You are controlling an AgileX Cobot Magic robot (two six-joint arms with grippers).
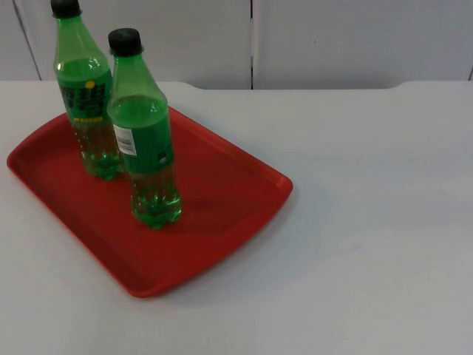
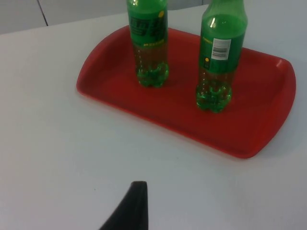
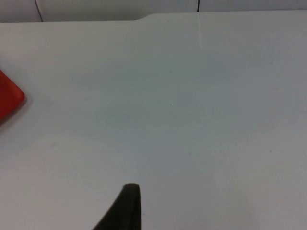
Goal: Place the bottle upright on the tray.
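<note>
White worktop point(image 1: 369, 222) carries red tray point(image 1: 222, 200); two bottles point(image 1: 144, 133) point(image 1: 85, 96) stand upright on it; left claw point(image 2: 132, 211) and right claw point(image 3: 124, 211): state cannot be told.

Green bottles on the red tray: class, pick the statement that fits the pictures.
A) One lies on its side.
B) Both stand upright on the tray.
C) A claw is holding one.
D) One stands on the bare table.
B: the capped bottle with the barcode label and the bottle behind it both stand upright, bases down, on the red tray, with no claw touching either.
</note>
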